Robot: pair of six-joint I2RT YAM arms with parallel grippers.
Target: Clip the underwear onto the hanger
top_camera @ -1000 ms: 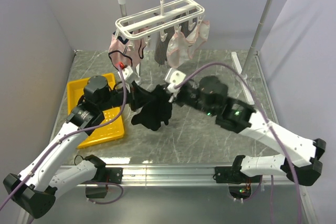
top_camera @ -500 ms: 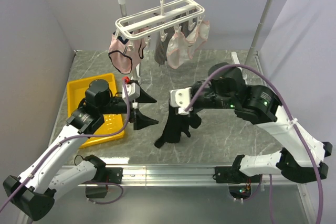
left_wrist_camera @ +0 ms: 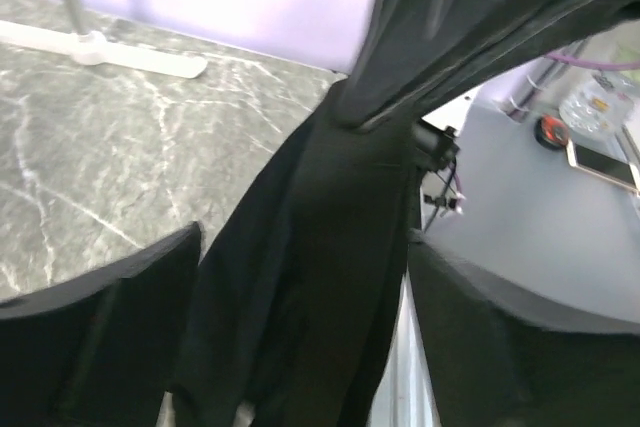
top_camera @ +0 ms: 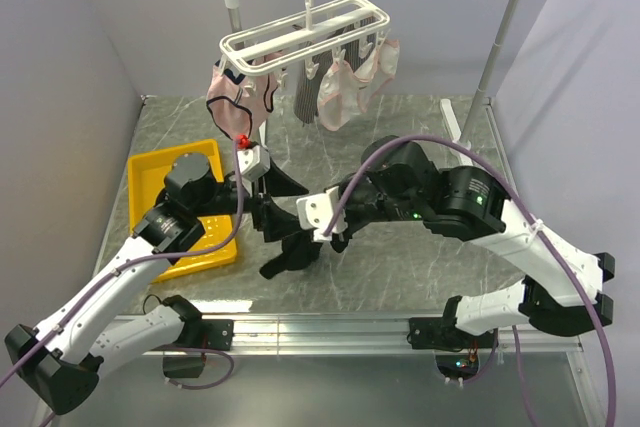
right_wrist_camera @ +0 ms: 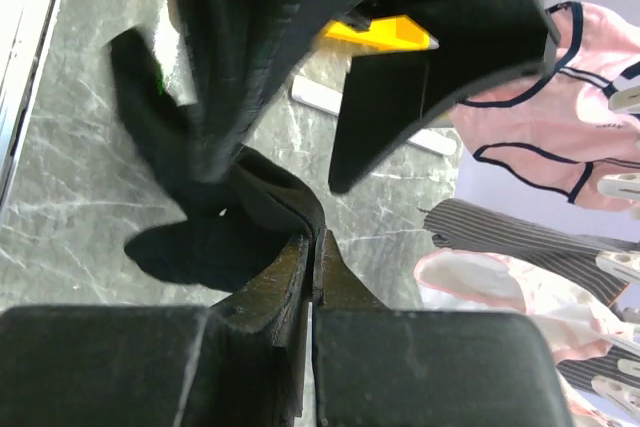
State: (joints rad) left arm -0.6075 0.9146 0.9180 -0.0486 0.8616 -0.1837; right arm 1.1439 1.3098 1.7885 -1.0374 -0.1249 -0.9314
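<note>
Black underwear (top_camera: pixel 288 255) hangs pinched in the right gripper (top_camera: pixel 333 237) in front of the hanger (top_camera: pixel 300 37), the left gripper (top_camera: pixel 283 203) spread wide around it.

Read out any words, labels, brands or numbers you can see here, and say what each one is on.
None can be read. The underwear, the hanger, the pink garments and the yellow tray show no lettering; the background clutter in the left wrist view is too blurred.
</note>
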